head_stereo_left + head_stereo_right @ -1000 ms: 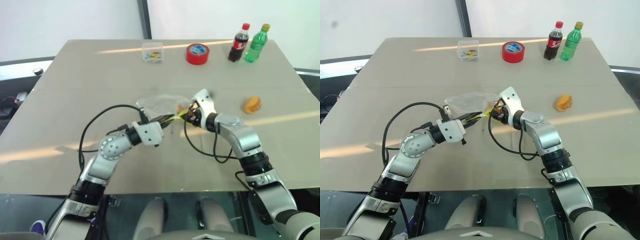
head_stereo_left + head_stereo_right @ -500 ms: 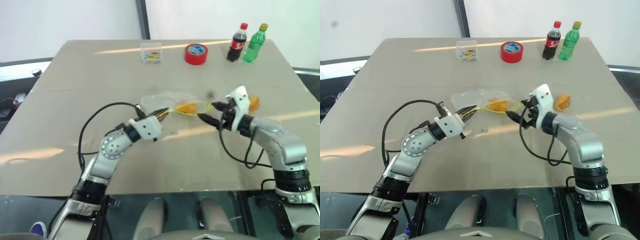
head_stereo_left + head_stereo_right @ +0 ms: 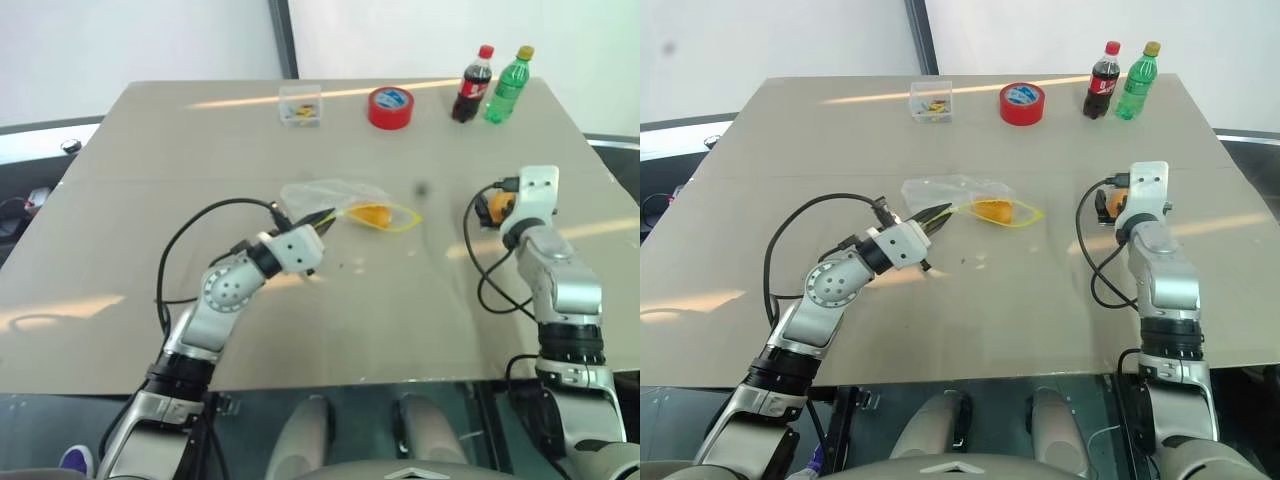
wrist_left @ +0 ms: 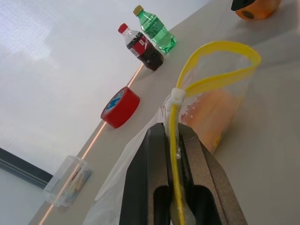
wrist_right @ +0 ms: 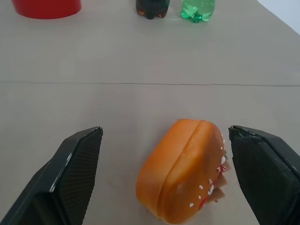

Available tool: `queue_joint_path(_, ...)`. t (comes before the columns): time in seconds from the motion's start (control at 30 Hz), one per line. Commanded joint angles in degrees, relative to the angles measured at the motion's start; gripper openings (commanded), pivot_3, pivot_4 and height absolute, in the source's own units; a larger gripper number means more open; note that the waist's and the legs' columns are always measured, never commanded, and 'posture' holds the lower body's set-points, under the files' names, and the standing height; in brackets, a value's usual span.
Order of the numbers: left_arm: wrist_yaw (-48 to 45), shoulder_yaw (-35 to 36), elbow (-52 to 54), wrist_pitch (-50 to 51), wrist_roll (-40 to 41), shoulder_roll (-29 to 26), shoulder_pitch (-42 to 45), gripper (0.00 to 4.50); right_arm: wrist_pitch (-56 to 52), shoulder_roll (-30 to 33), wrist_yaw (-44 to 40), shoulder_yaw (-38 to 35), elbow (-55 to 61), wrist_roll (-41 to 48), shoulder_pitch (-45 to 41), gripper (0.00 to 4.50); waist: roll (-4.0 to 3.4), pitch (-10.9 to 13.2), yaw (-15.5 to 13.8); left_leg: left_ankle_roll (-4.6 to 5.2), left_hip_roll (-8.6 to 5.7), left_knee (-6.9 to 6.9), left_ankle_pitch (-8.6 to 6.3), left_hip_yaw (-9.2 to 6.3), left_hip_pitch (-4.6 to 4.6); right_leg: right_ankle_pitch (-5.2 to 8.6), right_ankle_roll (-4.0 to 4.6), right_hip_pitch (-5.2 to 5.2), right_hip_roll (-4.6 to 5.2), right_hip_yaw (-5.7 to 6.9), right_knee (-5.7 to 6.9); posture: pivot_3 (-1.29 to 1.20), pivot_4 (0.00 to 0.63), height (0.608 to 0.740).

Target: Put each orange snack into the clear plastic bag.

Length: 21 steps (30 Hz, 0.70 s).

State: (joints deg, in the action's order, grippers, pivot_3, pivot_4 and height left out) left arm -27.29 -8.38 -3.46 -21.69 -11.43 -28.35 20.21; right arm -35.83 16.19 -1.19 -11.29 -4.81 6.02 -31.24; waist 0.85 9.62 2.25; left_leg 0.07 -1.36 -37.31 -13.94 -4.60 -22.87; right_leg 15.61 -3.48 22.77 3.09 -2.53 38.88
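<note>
Count of items on the worktop point(image 3: 140, 150), by kind.

You have two orange snacks: one point(image 3: 372, 214) inside the single clear plastic bag point(image 3: 325, 196), one point(image 5: 182, 173) loose on the surface. Two bottles: one dark cola bottle point(image 3: 474, 83), one green bottle point(image 3: 506, 85). One red tape roll point(image 3: 390, 107). One small clear box point(image 3: 301, 104) with coloured bits. Two end effectors: left point(image 4: 172, 146), right point(image 5: 164, 176).
</note>
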Motion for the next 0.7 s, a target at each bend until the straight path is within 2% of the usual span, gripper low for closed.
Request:
queue_joint_path(0.03,0.74,0.80,0.85,-0.06,-0.02,0.03,1.13,0.00,3.00,-0.01,2.54,-1.10,-3.55,-1.28,-2.40,4.38,0.00,0.00,0.00,0.00,0.00,0.00,0.00,0.00,0.00,0.00,0.00,0.00,0.00,0.00,0.00,0.00,0.150,0.740)
queue_joint_path(0.3,1.04,0.85,1.29,0.33,-0.51,0.27,1.02,0.00,7.65,1.16,4.09,0.00,-12.36,-3.84,-4.74,4.38,0.00,0.00,0.10,0.00,-0.01,0.00,0.00,0.02,0.00,0.00,0.00,0.00,-0.02,0.00,0.00,0.00,0.150,0.740)
queue_joint_path(0.33,1.09,0.90,1.33,0.32,-0.55,0.27,0.95,0.00,7.90,1.11,3.87,-0.13,-12.63,-3.58,-4.80,3.90,0.00,0.00,0.14,0.00,-0.01,0.00,0.00,0.02,0.00,0.00,0.00,0.00,-0.02,-0.01,0.00,0.00,0.150,0.740)
queue_joint_path(0.4,1.26,0.98,1.44,0.36,-0.70,0.35,0.85,0.00,8.32,1.45,2.94,0.38,-12.42,-3.57,-4.53,3.50,0.00,0.00,0.15,0.00,0.00,0.00,0.00,0.03,0.00,0.00,0.00,0.00,-0.03,-0.02,0.00,0.00,0.150,0.740)
queue_joint_path(0.5,1.53,1.03,1.63,0.40,-0.80,0.43,0.73,0.00,8.67,1.89,0.30,1.33,-9.96,-3.09,-3.56,2.16,0.00,0.00,0.14,0.00,0.00,0.00,0.00,0.03,0.00,0.00,0.00,0.00,-0.03,-0.02,0.00,0.00,0.150,0.740)
queue_joint_path(0.6,1.74,1.10,1.75,0.34,-0.68,0.40,0.53,0.00,7.81,2.75,-4.91,2.77,-3.56,-1.33,-1.69,2.06,-0.01,0.00,0.12,0.00,0.02,0.00,0.00,0.02,0.00,0.00,0.00,0.00,-0.03,-0.01,0.00,0.00,0.150,0.740)
queue_joint_path(0.7,2.39,1.33,1.76,0.17,-0.59,0.60,0.30,0.00,1.56,3.92,-13.38,4.51,8.47,4.66,2.58,2.06,-0.02,0.01,0.07,0.00,0.05,0.02,0.00,0.00,-0.01,0.00,0.00,0.00,-0.04,0.00,-0.01,0.00,0.150,0.740)
